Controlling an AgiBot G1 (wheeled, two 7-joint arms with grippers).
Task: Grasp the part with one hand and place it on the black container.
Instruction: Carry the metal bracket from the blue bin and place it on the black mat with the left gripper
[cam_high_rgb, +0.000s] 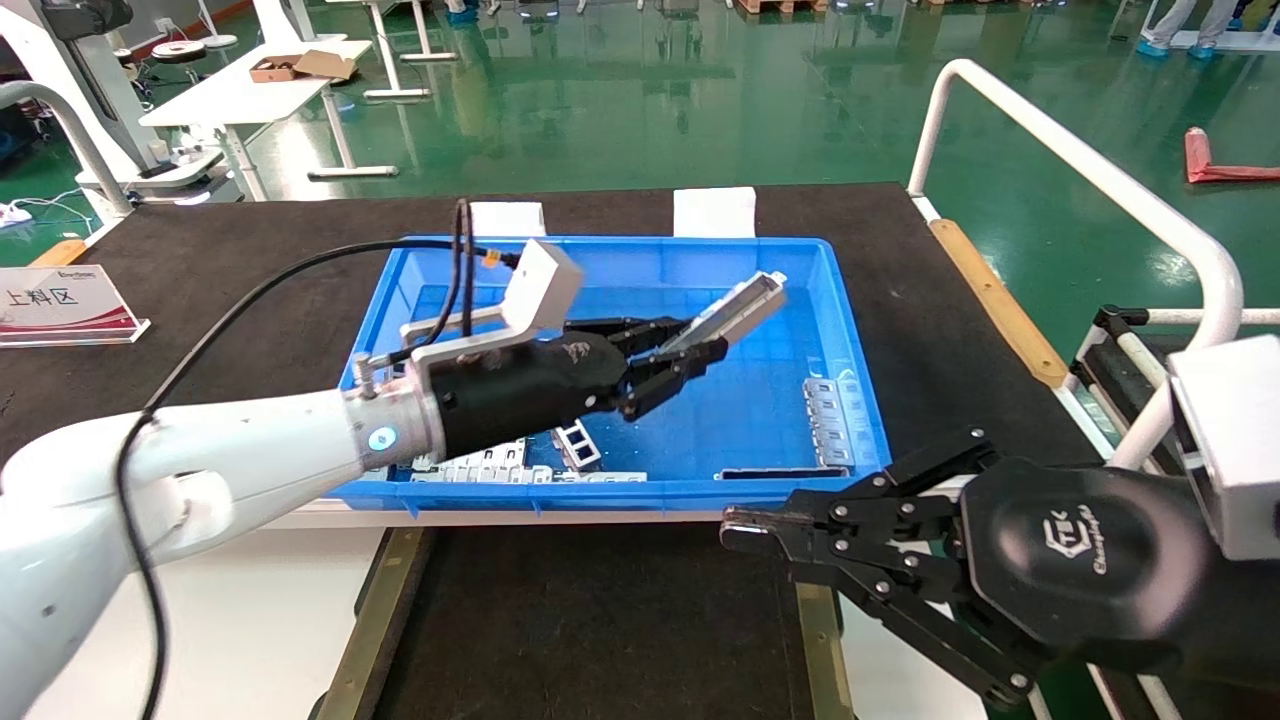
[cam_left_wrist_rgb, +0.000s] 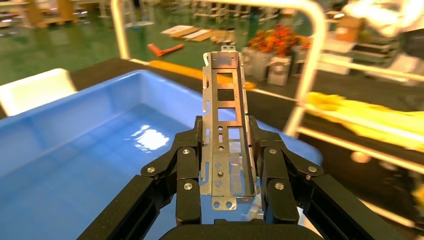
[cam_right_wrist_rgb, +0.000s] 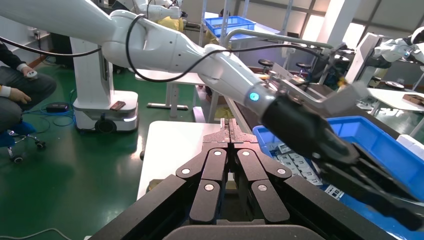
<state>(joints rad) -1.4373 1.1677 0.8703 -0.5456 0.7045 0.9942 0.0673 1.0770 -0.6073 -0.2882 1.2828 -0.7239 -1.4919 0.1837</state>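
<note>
Bright overhead light, blurred wrist backgrounds

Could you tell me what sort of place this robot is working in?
Probably a factory or robotics test hall: a green workshop floor, a blue bin of metal parts, and work tables. The left gripper holds the part; the right gripper is parked.

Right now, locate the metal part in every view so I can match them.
Head view: the part is held by the left end effector above the blue bin.
Left wrist view: centre, upright.
Right wrist view: not visible.
Shared landmark: the blue bin.
</note>
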